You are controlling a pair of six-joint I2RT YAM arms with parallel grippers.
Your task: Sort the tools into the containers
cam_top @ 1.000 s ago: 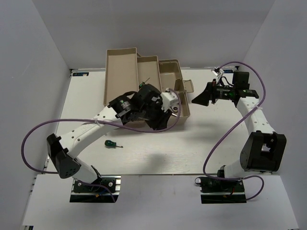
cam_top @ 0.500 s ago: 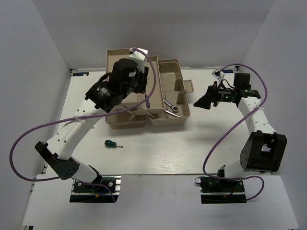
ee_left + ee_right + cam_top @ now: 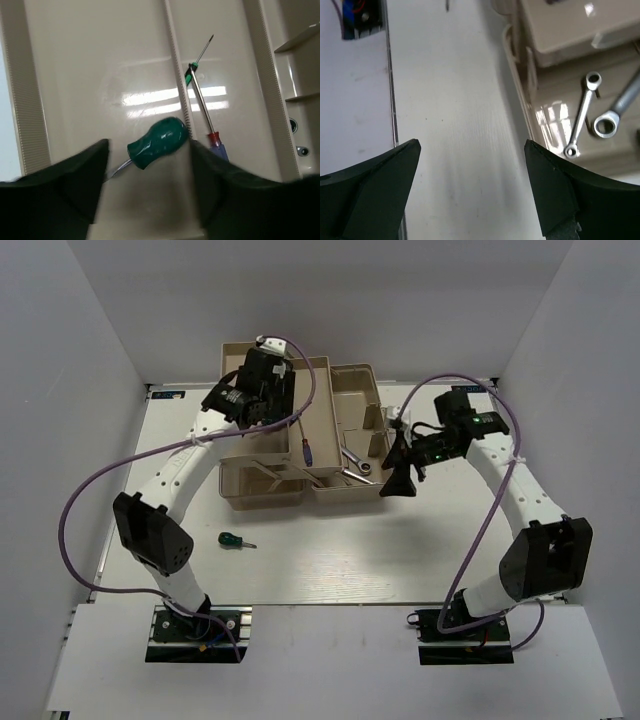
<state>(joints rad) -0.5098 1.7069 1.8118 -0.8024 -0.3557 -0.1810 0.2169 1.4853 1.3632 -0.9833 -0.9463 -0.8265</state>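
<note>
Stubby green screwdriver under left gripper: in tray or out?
In. The stubby green-handled screwdriver lies on its side in the beige plastic tray, between the open jaws of the left gripper.

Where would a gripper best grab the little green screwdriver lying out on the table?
The green screwdriver lies flat on the table, so come straight down from above and close across its stubby handle; the thin shaft, pointing right, offers little to pinch.

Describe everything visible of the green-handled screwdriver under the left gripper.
The stubby screwdriver has a glossy teal, bulbous, plastic-looking handle; its short shaft, blurred, points toward the camera's lower left. It lies flat on the beige tray floor, butt against a ribbed wall, unclamped between the open fingers of the left gripper.
</note>
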